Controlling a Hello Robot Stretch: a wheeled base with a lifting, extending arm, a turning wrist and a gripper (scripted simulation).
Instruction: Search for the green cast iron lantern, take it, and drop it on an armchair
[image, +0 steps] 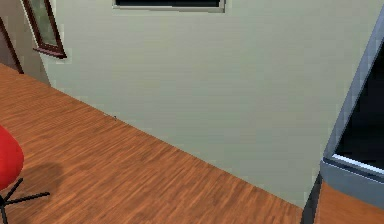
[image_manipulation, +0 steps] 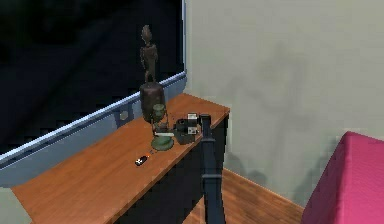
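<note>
Lantern (image_manipulation: 158, 138), greenish, stands on the desk (image_manipulation: 90, 175) at my gripper (image_manipulation: 176, 130); cast iron, so probably heavy and rigid, best taken at the top; can't tell whether I'm holding anything.

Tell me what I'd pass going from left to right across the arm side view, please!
small black-and-white thing → tall dark statue → gripper → dark arm → pink seat

Looks like a home living room. Wood floor (image: 150, 170), plain walls. A statue (image_manipulation: 149, 60) stands on a side table (image_manipulation: 80, 172), with a pink upholstered seat (image_manipulation: 350, 185) nearby.
</note>
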